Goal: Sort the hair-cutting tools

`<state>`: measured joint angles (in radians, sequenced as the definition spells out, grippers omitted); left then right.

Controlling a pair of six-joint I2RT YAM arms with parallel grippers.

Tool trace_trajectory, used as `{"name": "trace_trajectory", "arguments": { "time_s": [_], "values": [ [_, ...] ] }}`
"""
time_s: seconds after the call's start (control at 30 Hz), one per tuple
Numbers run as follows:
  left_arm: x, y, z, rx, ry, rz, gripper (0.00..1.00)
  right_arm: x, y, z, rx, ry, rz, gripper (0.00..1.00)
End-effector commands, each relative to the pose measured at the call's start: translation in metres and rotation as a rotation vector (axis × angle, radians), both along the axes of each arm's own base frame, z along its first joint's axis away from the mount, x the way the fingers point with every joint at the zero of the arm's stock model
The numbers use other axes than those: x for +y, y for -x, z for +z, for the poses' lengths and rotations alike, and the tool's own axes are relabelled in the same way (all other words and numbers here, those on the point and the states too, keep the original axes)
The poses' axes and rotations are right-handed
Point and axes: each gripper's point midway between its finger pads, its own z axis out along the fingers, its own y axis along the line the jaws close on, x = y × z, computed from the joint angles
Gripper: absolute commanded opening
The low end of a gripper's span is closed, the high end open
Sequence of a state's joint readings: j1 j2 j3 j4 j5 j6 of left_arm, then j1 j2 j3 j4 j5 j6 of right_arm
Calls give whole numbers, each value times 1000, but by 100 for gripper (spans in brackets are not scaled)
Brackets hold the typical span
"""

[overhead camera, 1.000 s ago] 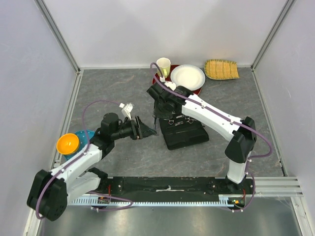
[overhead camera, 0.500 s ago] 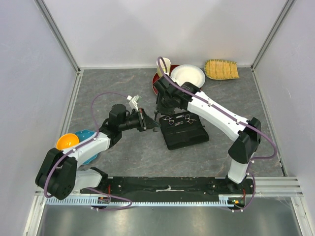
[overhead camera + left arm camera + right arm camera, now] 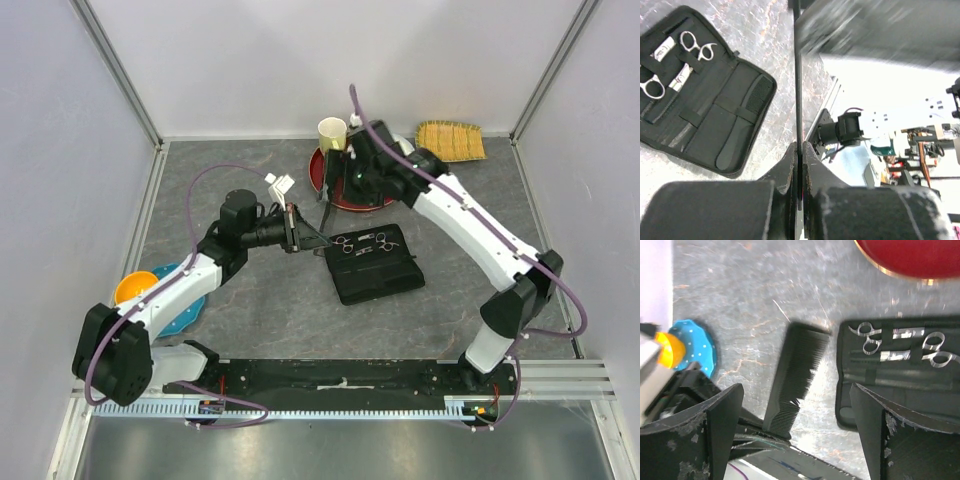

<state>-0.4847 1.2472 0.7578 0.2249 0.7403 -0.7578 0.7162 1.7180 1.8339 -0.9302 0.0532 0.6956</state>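
An open black case (image 3: 378, 284) lies mid-counter (image 3: 260, 315); behind it stand a pale yellow mug, a red plate (image 3: 345, 200) and a woven tray (image 3: 450, 141). At left, an orange bowl (image 3: 135, 289) meets a blue plate (image 3: 188, 304).

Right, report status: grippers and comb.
Left gripper shut on black comb. Right gripper open, clear of it. Both scissors in case. Nothing between comb and case.

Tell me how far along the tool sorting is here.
Done: the two silver scissors sit strapped in the open black case. In hand: the left gripper is shut on the flat black comb, holding it beside the case, while the right gripper hangs open above it. Left: the comb is not yet in the case.
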Motion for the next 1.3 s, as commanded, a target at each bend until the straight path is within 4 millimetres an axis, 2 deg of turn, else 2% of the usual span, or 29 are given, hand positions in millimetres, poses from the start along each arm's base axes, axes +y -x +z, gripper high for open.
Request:
{"name": "trace_trajectory", "arguments": {
  "time_s": [0.0, 0.07, 0.1, 0.2, 0.27, 0.4, 0.47, 0.5, 0.6, 0.8, 1.03, 1.13, 1.27],
  "values": [
    [3, 19, 32, -120, -46, -125, 2, -4, 3, 106, -306, -118, 264, 95],
    [8, 28, 28, -107, -96, -160, 2, -9, 12, 128, -367, -138, 323, 96],
    [8, 30, 41, -139, -91, -178, 2, -15, 12, 134, -409, -121, 367, 98],
    [10, 48, 55, -170, -86, -275, 2, -19, 27, 157, -480, -147, 479, 98],
    [14, 63, 61, -213, -75, -352, 2, -14, 47, 170, -509, -200, 590, 98],
    [24, 91, 67, -232, -79, -464, 2, -11, 77, 176, -551, -240, 769, 98],
    [26, 101, 73, -269, -58, -520, 2, -10, 88, 173, -557, -249, 835, 98],
    [29, 106, 73, -259, -60, -533, 2, -7, 100, 173, -537, -285, 890, 98],
    [32, 113, 78, -289, -56, -559, 2, -3, 113, 162, -480, -338, 957, 98],
    [35, 121, 85, -310, -46, -574, 2, -6, 112, 135, -401, -305, 950, 86],
    [35, 115, 83, -299, -79, -550, 2, -4, 121, 109, -300, -333, 981, 74],
    [36, 116, 84, -297, -79, -552, 2, -5, 125, 104, -302, -334, 1008, 67],
    [37, 119, 84, -296, -73, -559, 2, -5, 124, 101, -292, -334, 1001, 51]
  ]
}}
